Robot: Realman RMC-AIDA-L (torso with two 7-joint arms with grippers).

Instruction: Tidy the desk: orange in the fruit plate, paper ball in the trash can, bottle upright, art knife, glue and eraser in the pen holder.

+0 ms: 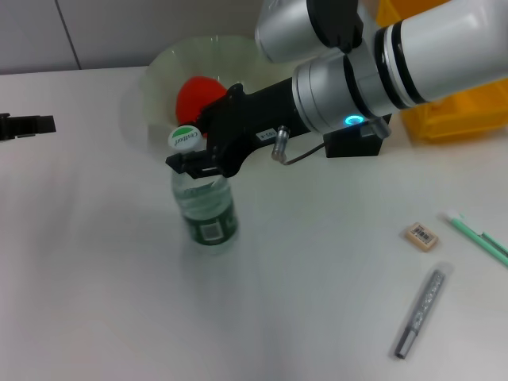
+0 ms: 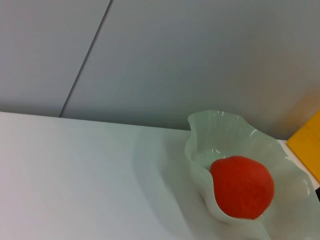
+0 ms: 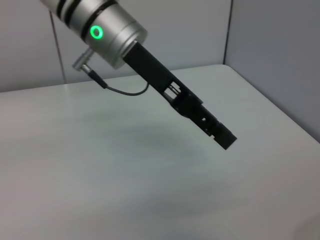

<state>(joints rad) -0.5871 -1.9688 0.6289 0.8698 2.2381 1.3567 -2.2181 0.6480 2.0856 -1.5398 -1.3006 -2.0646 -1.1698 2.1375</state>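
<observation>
Right tool [image 1: 193,163] clamps the upright bottle [image 1: 205,208] at its neck; carrying it a little to the left comes next, the eraser [image 1: 421,236] still on the counter [image 1: 317,302].

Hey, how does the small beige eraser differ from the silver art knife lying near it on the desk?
The small beige eraser is a short rectangular block; the silver art knife is a long, thin stick. The eraser carries a white barcode sticker, while the art knife looks plain grey metal with a darker tip. The eraser lies farther from the robot than the art knife. Both rest flat on the white desk, not yet put away, with no gripper near them.
</observation>
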